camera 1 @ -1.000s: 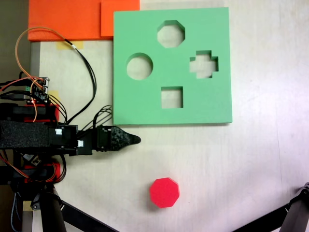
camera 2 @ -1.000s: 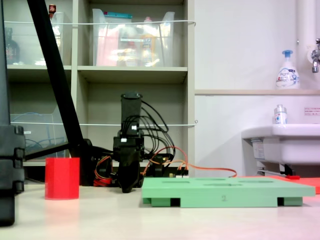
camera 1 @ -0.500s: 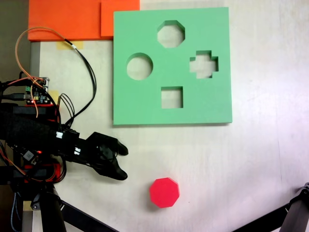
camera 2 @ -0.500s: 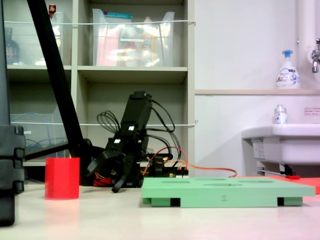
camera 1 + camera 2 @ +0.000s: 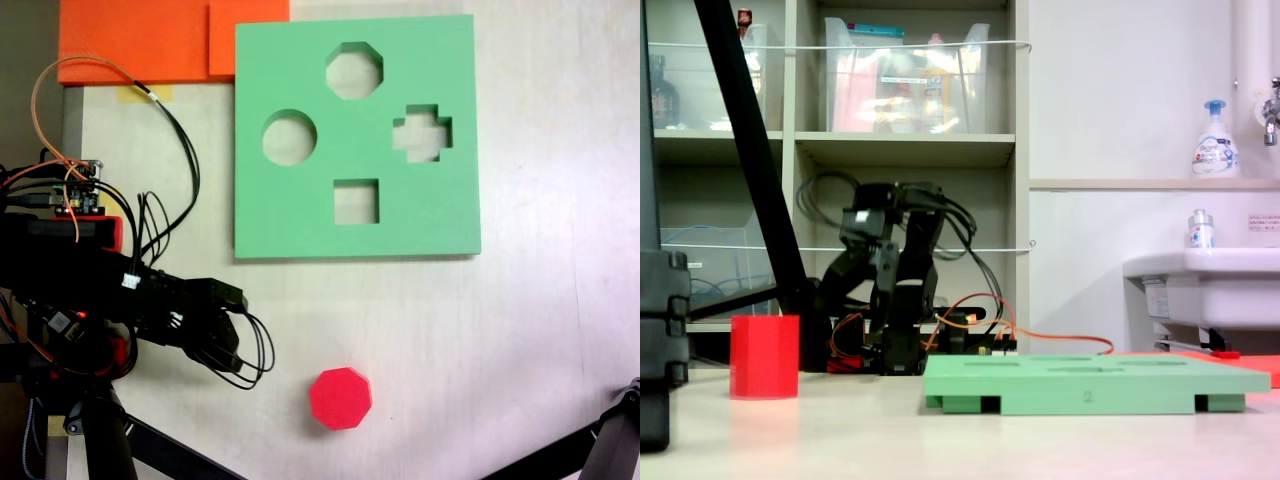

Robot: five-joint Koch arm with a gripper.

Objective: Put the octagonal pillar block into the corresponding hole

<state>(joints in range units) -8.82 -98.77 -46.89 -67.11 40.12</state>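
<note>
- Since the earlier frames, the gripper (image 5: 235,350) has been raised and swung toward the lower left; it is partly open.
- Unmoved, the octagonal pillar block (image 5: 340,398) stands at lower centre, well apart from the corresponding hole (image 5: 354,70) at the green board's (image 5: 440,210) top.
- From the low side view, the board's raised feet are shown, with the block (image 5: 764,356) at far left.

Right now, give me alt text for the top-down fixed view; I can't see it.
A red octagonal block sits on the white table, apart from the green foam board, whose octagonal hole is empty. The black arm's gripper hovers left of the block, not touching.
</note>
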